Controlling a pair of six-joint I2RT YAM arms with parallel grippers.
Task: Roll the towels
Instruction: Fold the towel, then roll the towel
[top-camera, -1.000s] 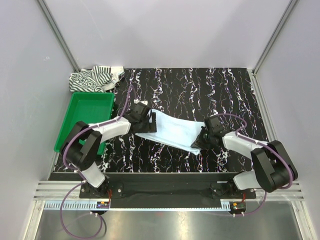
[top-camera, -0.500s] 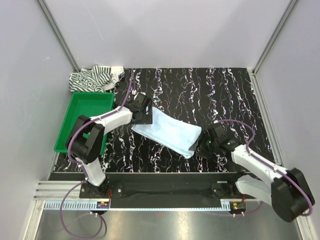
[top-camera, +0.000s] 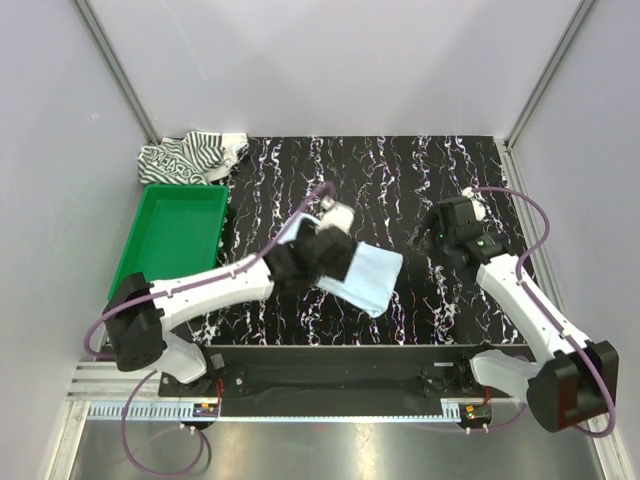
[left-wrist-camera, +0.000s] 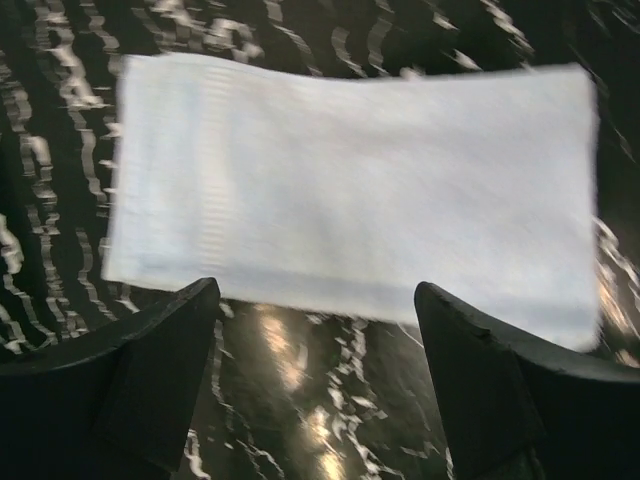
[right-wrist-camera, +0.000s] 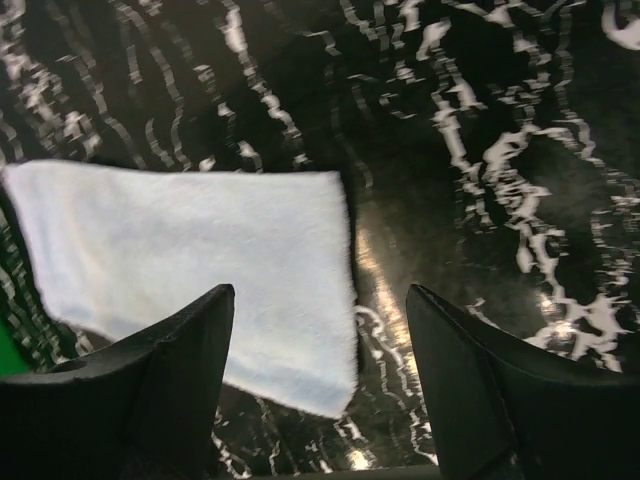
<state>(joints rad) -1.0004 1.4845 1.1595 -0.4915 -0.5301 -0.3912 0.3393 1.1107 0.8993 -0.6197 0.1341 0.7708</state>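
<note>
The light blue towel (top-camera: 372, 282) lies flat as a rectangle on the black marbled table, seen whole in the left wrist view (left-wrist-camera: 350, 190). My left gripper (top-camera: 333, 262) hovers over its left part and hides that part from the top camera. Its jaws (left-wrist-camera: 315, 335) are open with only table between them. My right gripper (top-camera: 434, 236) hangs apart from the towel, to its back right, and is open (right-wrist-camera: 320, 300) above bare table. The striped towel (top-camera: 190, 158) lies crumpled in the back left corner.
A green tray (top-camera: 175, 240) stands along the table's left side, just in front of the striped towel. Metal frame posts rise at the back corners, and white walls close in the table on three sides.
My right gripper has opened, let go of the blue towel's end and pulled away to the back right. My left arm has swung right, over the towel, which now lies flat.
</note>
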